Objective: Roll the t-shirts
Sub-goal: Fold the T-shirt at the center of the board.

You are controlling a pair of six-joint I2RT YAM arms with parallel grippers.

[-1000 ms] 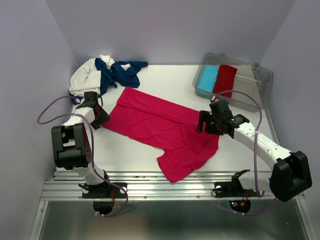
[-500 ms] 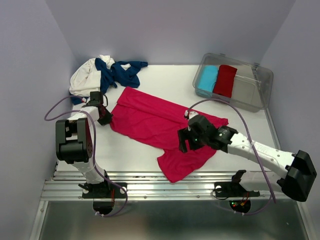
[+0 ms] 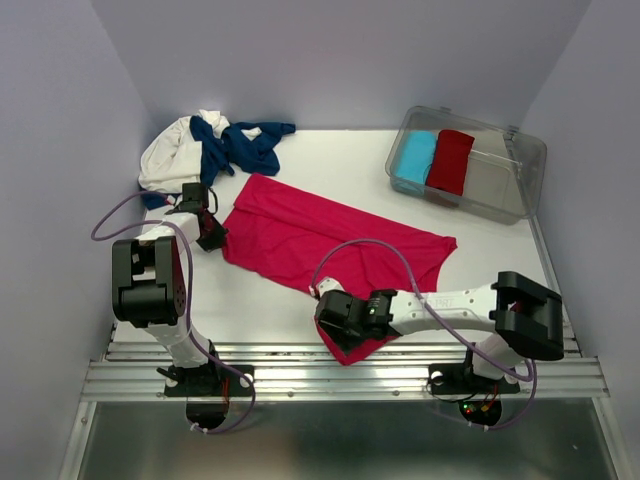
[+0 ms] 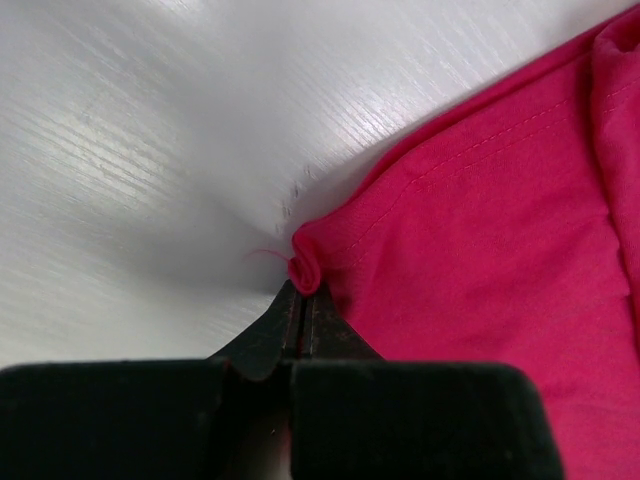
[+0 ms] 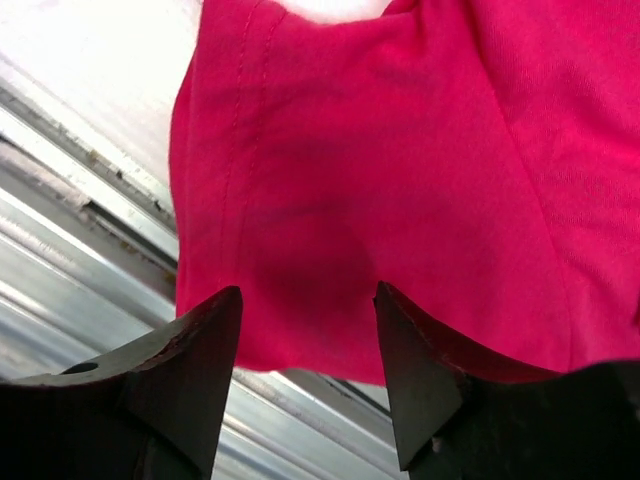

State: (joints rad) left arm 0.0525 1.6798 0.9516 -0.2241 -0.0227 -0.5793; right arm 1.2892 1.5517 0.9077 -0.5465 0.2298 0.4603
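1. My left gripper (image 4: 300,305) was pressed shut, and it pinched a small bunched corner of the pink tee (image 4: 480,250) at its tips.
2. This corner lay on the white table (image 4: 150,150). From it the stitched hem ran up and to the right in my left wrist view.
3. My right gripper (image 5: 308,295) had its jaws apart, at about middle width, and it gripped nothing. The jaws hung just above the near end of the pink tee, and a dark shadow fell on the cloth between them.
4. Under this gripper the hem of the tee lay at the near edge of the table, over the metal rail (image 5: 60,200).
5. Seen from above, the pink tee was spread flat and slanted across the middle of the table. My left gripper was at its left edge and my right gripper at its near tip. My right arm reached across the front of the table.
6. The navy tee (image 3: 240,150) and the white tee (image 3: 170,155) lay crumpled together in the far left corner, touching each other and near the far end of the pink tee.
7. A clear bin (image 3: 492,185) stood at the far right, a little apart from the pink tee. In it a blue roll (image 3: 415,155) and a red roll (image 3: 450,160) lay side by side.
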